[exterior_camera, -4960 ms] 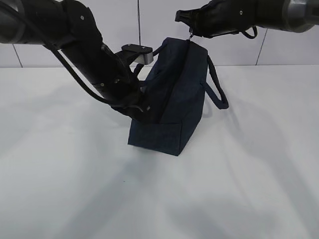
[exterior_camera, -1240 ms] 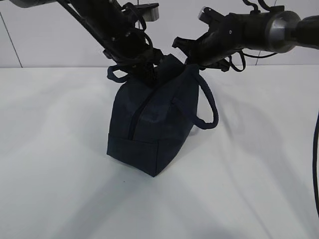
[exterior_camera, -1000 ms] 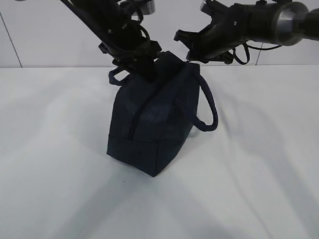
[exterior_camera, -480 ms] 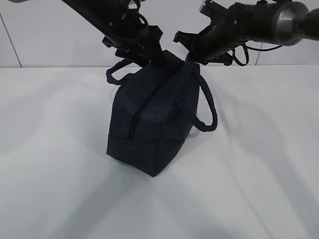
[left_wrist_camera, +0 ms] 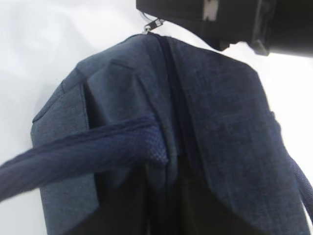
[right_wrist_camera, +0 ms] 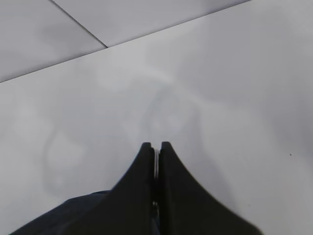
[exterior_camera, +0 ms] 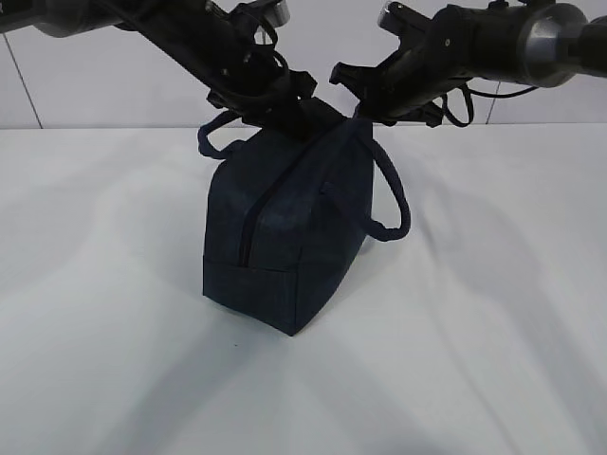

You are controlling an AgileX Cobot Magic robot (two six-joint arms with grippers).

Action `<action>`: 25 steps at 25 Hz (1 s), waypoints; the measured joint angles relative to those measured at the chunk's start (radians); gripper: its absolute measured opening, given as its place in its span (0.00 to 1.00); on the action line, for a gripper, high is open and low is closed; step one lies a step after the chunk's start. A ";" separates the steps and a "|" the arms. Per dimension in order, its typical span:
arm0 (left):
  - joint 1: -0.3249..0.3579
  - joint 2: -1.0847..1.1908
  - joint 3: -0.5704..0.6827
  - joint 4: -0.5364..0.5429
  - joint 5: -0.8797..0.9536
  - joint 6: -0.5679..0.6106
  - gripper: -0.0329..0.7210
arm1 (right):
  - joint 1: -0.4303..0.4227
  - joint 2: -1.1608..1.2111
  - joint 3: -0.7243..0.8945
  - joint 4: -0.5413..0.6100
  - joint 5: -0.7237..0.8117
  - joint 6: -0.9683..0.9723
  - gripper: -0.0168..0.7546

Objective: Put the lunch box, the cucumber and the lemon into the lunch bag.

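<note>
The dark navy lunch bag (exterior_camera: 285, 227) stands on the white table, its zipper line running down the near face. My left gripper (exterior_camera: 287, 116) presses onto the bag's top ridge beside the left handle (exterior_camera: 216, 135) and appears shut on the fabric. In the left wrist view the bag (left_wrist_camera: 220, 122) fills the frame and my fingers are lost in the dark at the bottom. My right gripper (exterior_camera: 358, 106) is shut on the metal zipper pull (left_wrist_camera: 152, 25) at the bag's top end, and its jaws (right_wrist_camera: 155, 147) pinch a thin metal piece. The lunch box, the cucumber and the lemon are out of view.
The white table (exterior_camera: 493, 313) spreads all around the bag. A white tiled wall (exterior_camera: 76, 76) stands behind it. The bag's right handle (exterior_camera: 394, 194) hangs down its side.
My left gripper has moved up from low on the bag's side to its top ridge. The left handle has moved left. The bag has shifted slightly. The right gripper has kept its hold.
</note>
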 joint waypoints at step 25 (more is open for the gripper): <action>0.000 -0.043 0.000 0.049 0.088 0.004 0.03 | -0.020 0.048 0.000 0.052 0.028 -0.008 0.03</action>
